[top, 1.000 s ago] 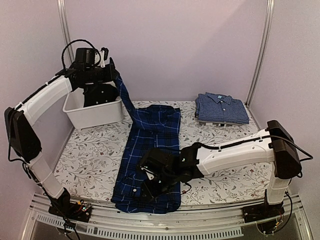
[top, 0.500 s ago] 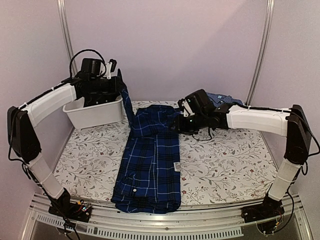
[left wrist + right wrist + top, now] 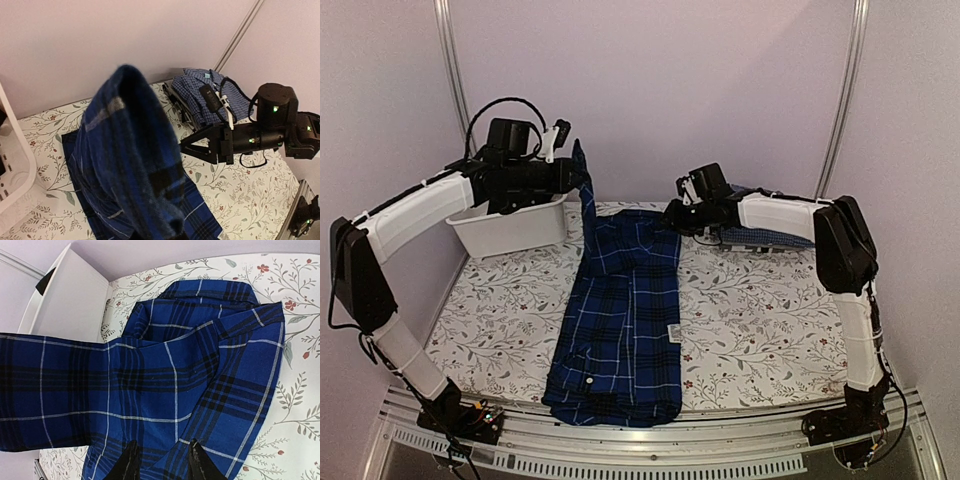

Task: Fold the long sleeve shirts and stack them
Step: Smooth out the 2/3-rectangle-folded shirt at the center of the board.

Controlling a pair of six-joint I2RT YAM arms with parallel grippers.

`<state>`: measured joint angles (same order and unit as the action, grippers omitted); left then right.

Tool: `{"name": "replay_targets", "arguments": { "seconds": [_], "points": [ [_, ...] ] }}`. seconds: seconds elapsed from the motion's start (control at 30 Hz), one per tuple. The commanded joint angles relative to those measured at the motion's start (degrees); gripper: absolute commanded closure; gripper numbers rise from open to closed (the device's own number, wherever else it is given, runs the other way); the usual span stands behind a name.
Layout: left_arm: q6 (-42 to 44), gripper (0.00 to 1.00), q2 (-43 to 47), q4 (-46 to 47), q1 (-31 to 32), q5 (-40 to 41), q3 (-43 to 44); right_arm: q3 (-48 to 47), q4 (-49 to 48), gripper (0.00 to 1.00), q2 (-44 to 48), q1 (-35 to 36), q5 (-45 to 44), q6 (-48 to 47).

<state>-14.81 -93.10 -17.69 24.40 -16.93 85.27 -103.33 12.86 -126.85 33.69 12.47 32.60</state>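
The navy and royal-blue plaid shirt point(image 3: 625, 310) lies lengthwise down the middle of the table. One sleeve point(image 3: 585, 205) is lifted off its top left. My left gripper point(image 3: 572, 178) is shut on that sleeve and holds it up; in the left wrist view the sleeve point(image 3: 130, 150) hangs over my fingers and hides them. My right gripper point(image 3: 670, 214) is open, hovering at the shirt's top right corner; its fingertips point(image 3: 131, 462) stand apart over the plaid point(image 3: 175, 375). The lighter checked shirt point(image 3: 775, 238) lies folded at the back right, partly behind my right arm, and shows in the left wrist view point(image 3: 200, 95).
A white bin point(image 3: 510, 228) stands at the back left, right below my left arm; it also shows in the right wrist view point(image 3: 70, 295). The floral tablecloth point(image 3: 770, 320) covers the table. Walls and frame posts close the back and sides.
My right arm has swung from the shirt's front part to its far top right corner. My left gripper has carried the lifted sleeve rightward, over the shirt's top.
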Motion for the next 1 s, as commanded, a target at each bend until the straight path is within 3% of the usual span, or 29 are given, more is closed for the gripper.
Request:
{"name": "replay_targets", "arguments": {
  "seconds": [0.0, 0.57, 0.97],
  "points": [
    [2.4, 1.0, 1.9, -0.1, 2.1, -5.7, -0.4, -5.3, -1.9, 0.68, -5.8, -1.0, 7.9, -0.9],
    [5.2, 1.0, 9.6, -5.9, 15.1, -20.2, -14.4, -11.7, -3.4, 0.73, -21.0, -4.5, 14.2, 4.2],
    [3.8, 0.99, 7.7, -6.6, 21.8, -18.3, -20.7, -12.9, -1.3, 0.74, -20.9, -5.7, 12.2, 3.3]
  ]
}}
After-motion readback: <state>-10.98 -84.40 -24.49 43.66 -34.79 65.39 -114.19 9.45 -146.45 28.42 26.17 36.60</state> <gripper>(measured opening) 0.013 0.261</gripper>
